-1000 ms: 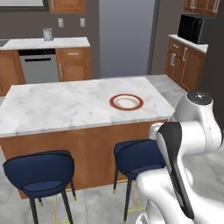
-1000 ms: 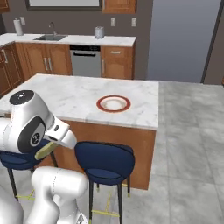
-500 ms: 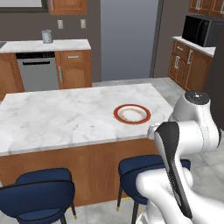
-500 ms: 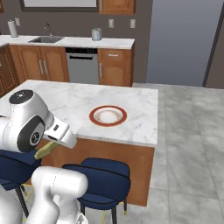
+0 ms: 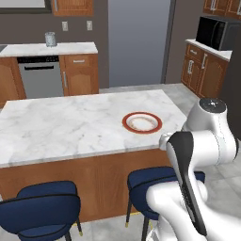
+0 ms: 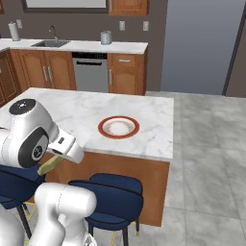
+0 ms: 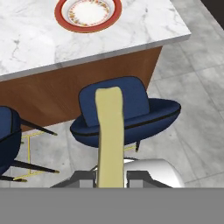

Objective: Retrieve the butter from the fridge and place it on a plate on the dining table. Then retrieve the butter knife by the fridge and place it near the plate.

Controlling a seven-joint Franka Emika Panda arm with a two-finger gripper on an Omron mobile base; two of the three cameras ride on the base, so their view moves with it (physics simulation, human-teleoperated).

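My gripper (image 7: 110, 178) is shut on the butter (image 7: 109, 135), a pale yellow stick that juts straight out from between the fingers. The butter (image 6: 50, 165) is held out in front of me, below the edge of the dining table (image 6: 81, 113). On the white marble dining table (image 5: 61, 127) the red-rimmed plate (image 5: 126, 122) lies empty near the right end. In the hand view the plate (image 7: 61, 19) sits at the top, on the dining table (image 7: 35, 43) beyond the butter's tip. A grey door (image 5: 139, 42) stands shut at the back. The butter knife is out of view.
Blue stools (image 5: 42, 212) (image 7: 127, 113) stand along the table's near side, one directly under the held butter. A dishwasher (image 5: 38, 77) and wooden counters line the back wall, a microwave (image 5: 214, 32) at the right. Grey floor (image 6: 206, 158) lies open right of the table.
The base has driven closer to the dining table, so the table and plate look larger and nearer. The butter stays in the shut gripper; the arm's pose is unchanged.
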